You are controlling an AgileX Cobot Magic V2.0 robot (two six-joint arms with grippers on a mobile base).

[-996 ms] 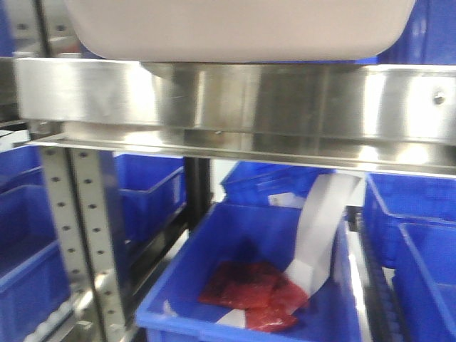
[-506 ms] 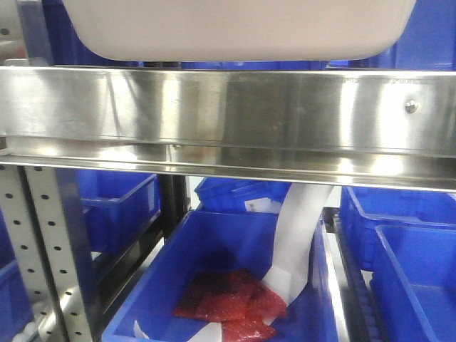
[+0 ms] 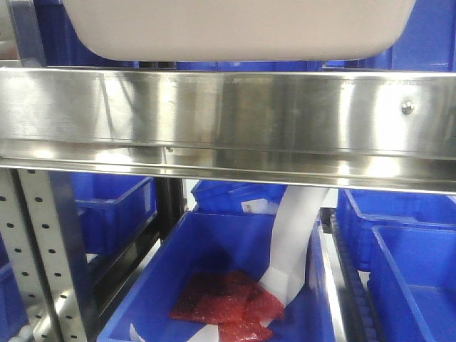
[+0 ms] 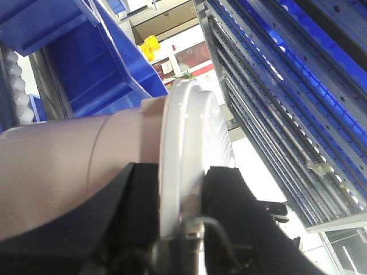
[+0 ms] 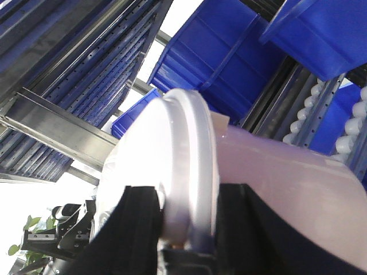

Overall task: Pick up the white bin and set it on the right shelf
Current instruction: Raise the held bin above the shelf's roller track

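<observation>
The right shelf (image 3: 228, 114) is the big shiny rack. The white bin (image 3: 235, 28) hangs just above its front edge, held between the left claw (image 4: 180, 195) and the right claw (image 5: 189, 217). Each claw pinches the bin's rim. If one claw slips, the bin could tip off the shelf and fall

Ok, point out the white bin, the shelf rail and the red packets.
white bin (image 3: 235, 32): front view, lower side wall.
shelf rail (image 3: 228, 114): front view, middle of its face.
red packets (image 3: 221, 299): front view, middle of the pile.
</observation>
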